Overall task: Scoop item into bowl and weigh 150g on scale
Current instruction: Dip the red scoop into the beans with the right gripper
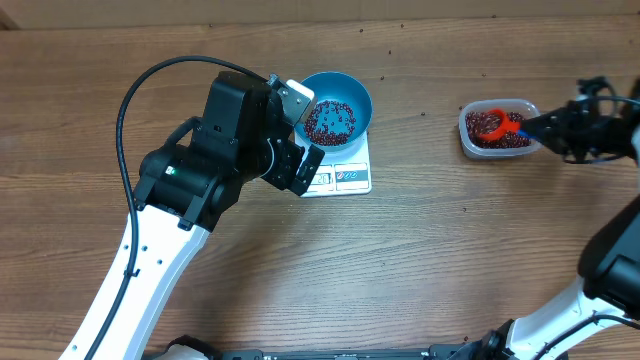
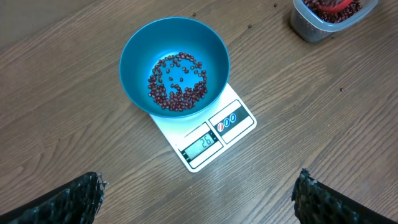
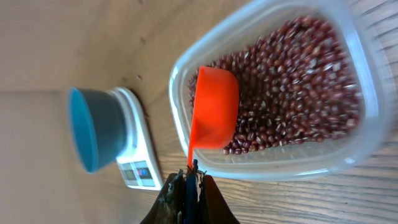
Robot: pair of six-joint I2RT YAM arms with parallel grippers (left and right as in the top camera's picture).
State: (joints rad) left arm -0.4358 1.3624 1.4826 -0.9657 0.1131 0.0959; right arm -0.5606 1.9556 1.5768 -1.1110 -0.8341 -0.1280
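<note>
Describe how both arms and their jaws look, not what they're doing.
The left arm has a white lower link, black boxy joints and a small green mark. A black cable loops over it. Its jaws are dark with a rough, pebbled surface. The right arm has a white link, black joints and thin black wiring near the wrist. Its jaws are dark and narrow.

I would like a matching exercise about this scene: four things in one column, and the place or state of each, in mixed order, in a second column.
Things:
1. blue bowl
2. red scoop
3. left pincer
4. clear container

Places or states:
A. open, holding nothing
B. stands on the white scale, a few beans inside
C. holds the large heap of beans
D. handle gripped by the right pincer

Pairs: 1-B, 2-D, 3-A, 4-C
</note>
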